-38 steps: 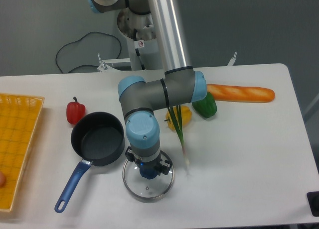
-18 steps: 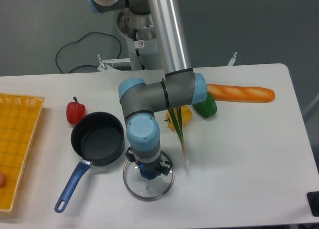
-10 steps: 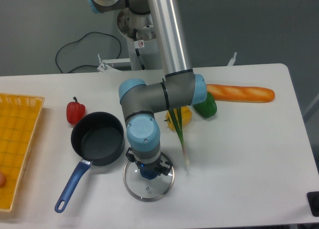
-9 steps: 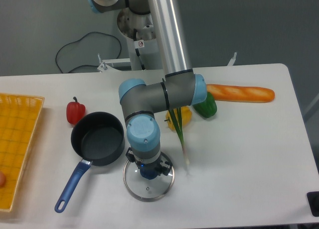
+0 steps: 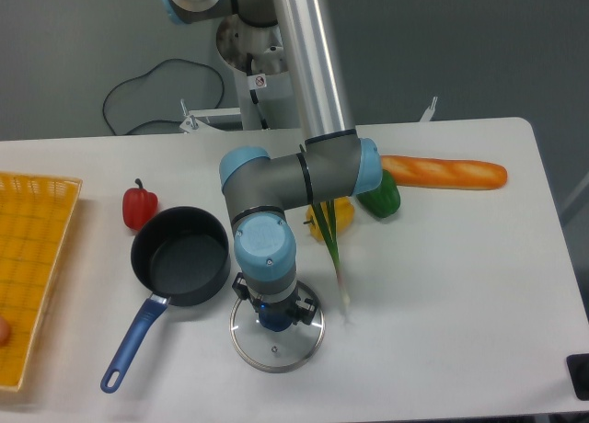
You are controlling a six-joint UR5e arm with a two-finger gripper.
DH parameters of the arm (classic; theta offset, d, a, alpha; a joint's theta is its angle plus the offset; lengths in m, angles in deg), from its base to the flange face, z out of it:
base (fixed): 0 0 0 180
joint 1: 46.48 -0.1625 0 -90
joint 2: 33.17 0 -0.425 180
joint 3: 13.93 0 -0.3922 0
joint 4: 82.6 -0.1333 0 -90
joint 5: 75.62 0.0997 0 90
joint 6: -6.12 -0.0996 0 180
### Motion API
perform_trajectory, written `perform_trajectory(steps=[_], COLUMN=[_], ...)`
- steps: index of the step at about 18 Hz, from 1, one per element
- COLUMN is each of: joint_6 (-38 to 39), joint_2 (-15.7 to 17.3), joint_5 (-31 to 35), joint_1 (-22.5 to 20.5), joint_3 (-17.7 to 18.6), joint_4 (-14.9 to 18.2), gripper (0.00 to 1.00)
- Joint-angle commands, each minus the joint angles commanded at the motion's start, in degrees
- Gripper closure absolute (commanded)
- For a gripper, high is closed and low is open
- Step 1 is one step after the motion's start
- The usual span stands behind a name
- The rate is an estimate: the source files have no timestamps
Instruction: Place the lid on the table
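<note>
Gripper (image 5: 273, 314) sits closed on the knob of the lid (image 5: 276, 336) nr table (image 5: 460, 294) front edge; glass, prob fragile & slick, so knob's the hold.

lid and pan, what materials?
Lid: looks like clear glass, the white table shows through it, with a thin shiny rim, likely metal, and a dark blue knob. Pan: matte dark body, probably coated metal; glossy blue handle, possibly plastic.

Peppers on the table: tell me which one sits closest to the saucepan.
The red pepper, just left of the saucepan. The yellow pepper and green pepper lie farther right, beyond the robot arm, near the baguette.
</note>
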State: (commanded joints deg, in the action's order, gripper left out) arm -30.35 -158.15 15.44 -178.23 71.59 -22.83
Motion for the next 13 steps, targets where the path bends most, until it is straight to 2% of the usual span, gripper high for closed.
perform_trajectory(steps=[2, 9, 13], joint_6=[-0.61, -2.19, -2.98], joint_2=[0.09, 1.84, 4.04], joint_5=[0.00, 0.09, 0.70], joint_1=[0.00, 0.00, 0.09], joint_3=[0.00, -0.61, -0.70], joint_4=[0.09, 0.09, 0.18], gripper=[0.00, 0.00, 0.00])
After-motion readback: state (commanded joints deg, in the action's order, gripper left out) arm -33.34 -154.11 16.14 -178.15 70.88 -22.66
